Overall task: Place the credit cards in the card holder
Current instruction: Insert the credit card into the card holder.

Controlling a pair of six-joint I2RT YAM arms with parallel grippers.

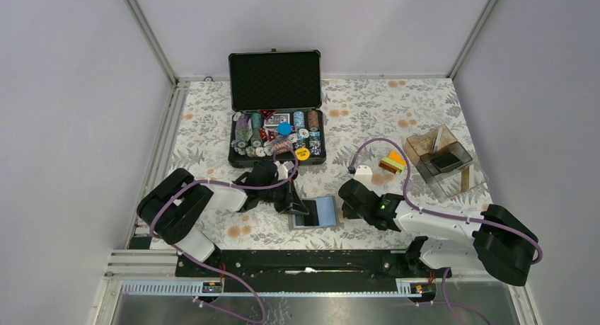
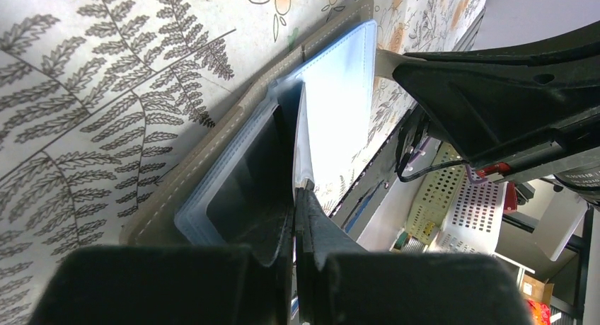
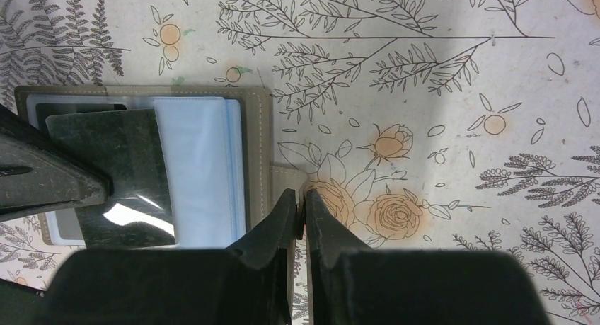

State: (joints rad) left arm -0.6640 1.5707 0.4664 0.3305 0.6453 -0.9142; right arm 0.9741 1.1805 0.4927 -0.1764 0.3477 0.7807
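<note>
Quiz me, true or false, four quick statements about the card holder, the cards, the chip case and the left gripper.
1. The card holder lies open. True.
2. The credit cards are inside the card holder. False: they lie outside it, beside the acrylic box.
3. The chip case is closed. False: its lid stands open.
4. The left gripper is shut on a clear sleeve of the card holder. True.

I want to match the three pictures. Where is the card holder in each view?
Top view: the card holder lies open at lower centre.
Left wrist view: the card holder fills the middle, slanting up to the right.
Right wrist view: the card holder is at the left edge, at about half height.
Shared landmark: its light blue panel, visible in all three views.
</note>
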